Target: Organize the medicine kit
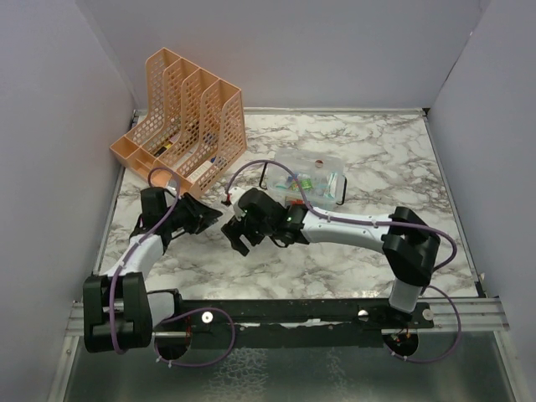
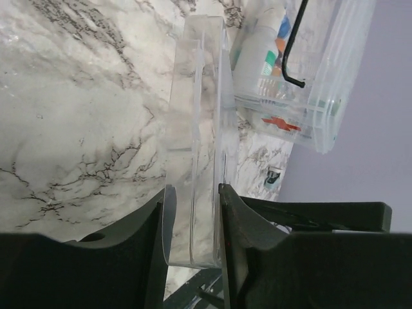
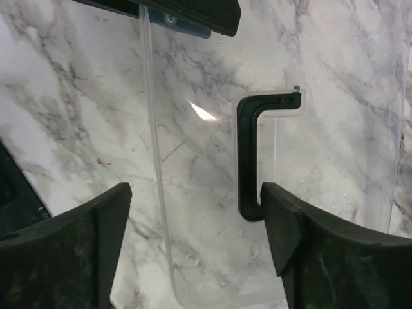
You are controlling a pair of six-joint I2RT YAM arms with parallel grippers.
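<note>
Left tool: black jaws pinched on thin edge of lid, a clear flat plastic panel seen edge-on. Right tool: jaws wide, straddling same lid, gripping nothing. Bench: glossy white-grey marble. Rack: orange mesh, rear left. Kit: clear rectangular box, red cross, mid-bench just behind tools, colourful packets inside. Clip: black, L-shaped, on lid.

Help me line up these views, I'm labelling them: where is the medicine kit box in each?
Top external: medicine kit just above centre.
Left wrist: upper right, red cross showing.
Right wrist: not identifiable; only a clear panel with black handle.
Shared: marble tabletop.
</note>
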